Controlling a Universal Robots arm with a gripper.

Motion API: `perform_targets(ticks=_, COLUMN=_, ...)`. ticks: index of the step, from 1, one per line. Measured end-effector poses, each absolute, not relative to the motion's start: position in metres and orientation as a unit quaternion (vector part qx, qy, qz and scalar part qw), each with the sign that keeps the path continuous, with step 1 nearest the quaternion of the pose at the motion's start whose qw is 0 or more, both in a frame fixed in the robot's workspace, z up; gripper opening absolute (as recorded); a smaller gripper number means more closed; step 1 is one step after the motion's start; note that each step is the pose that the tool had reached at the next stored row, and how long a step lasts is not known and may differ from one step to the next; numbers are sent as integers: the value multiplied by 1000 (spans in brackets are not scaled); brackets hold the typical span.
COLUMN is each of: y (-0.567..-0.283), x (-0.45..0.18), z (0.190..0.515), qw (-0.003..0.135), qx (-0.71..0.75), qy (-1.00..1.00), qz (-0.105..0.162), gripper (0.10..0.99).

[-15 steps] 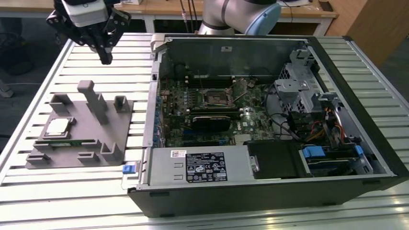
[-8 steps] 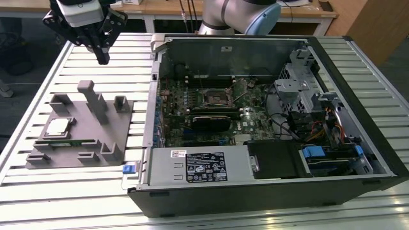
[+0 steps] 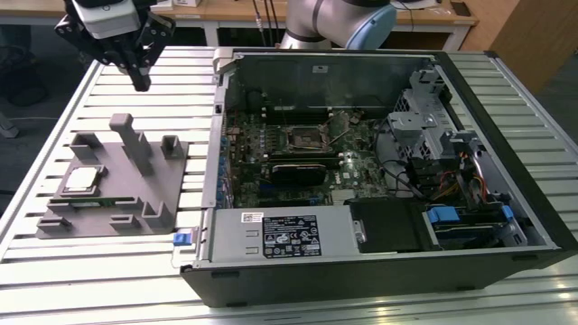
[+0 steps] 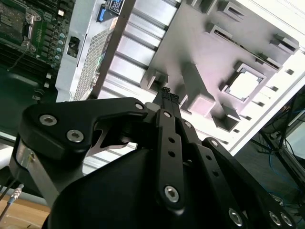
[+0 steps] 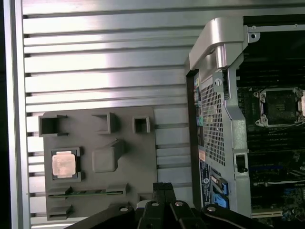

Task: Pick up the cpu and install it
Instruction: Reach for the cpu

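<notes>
The cpu (image 3: 81,179) (image 4: 245,85) (image 5: 64,164), a small square chip with a shiny metal top, lies in a square pocket of the grey holder plate (image 3: 135,210) (image 5: 138,157) at the exterior view's left. My gripper (image 3: 140,82) (image 4: 166,95) (image 5: 164,186) hangs high above the slatted table, beyond the plate's far end and well apart from the cpu. Its fingers are shut together with nothing between them. The black-framed socket (image 3: 302,137) (image 5: 281,107) sits on the green motherboard inside the open computer case (image 3: 380,277).
A thin green memory stick (image 5: 86,192) rests in a slot of the holder plate beside the cpu. Upright posts (image 3: 135,142) rise from the plate. The case's walls, drive cages (image 3: 434,128) and cables crowd the exterior view's right. The slatted metal table (image 3: 172,74) lies beneath.
</notes>
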State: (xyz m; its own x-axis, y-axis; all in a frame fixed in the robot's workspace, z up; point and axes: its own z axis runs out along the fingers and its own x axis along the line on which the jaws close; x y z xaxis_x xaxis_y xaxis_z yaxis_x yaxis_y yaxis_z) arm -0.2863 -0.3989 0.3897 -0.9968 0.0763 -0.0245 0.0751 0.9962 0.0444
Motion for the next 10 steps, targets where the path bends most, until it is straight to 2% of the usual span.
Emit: perform_targets(ticks=10, y=-399, x=-295, z=389, qw=13, qx=38, qy=999, qz=22, gripper=106)
